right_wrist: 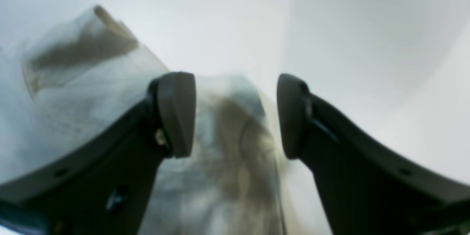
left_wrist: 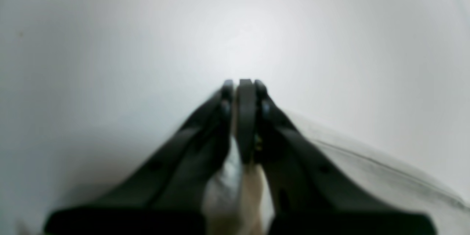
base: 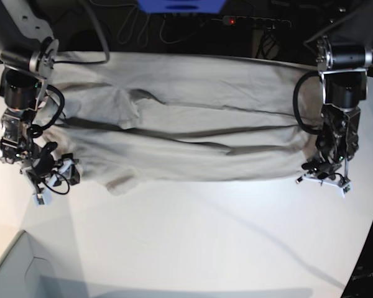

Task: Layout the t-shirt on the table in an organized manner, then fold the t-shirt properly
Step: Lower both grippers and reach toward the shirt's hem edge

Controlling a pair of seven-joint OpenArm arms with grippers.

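T-shirt [base: 186, 133]: light grey-beige, spread sideways across the far half of the table [base: 193, 236], reaching from one arm to the other. Cloth is not flat. Long creases run its length, one dark fold line crosses the middle, and a puckered patch sits left of centre in the base view. The near edge runs roughly straight, with a small rumpled lobe hanging out of it toward the left of that view. The far edge lies close to the table's curved rim.

Left gripper [left_wrist: 245, 82] (base view right): jaws clenched together at the tips, with a strip of pale shirt fabric [left_wrist: 235, 187] pinched between them further back. More of the shirt, with a seam line, lies to the right of the jaws in the left wrist view. This gripper sits low at the shirt's end, at the table surface.

Right gripper [right_wrist: 235, 115] (base view left): jaws released, standing wide apart, nothing between the pads. Crumpled shirt cloth [right_wrist: 227, 161] lies beneath the gap and off to one side; the view is blurred, so contact with the cloth cannot be told. In the base view this gripper is at the shirt's other end.

A pale box corner [base: 12, 273] shows at the near left of the base view, well apart from the shirt. Cables and a power strip [base: 255, 22] lie beyond the far rim.
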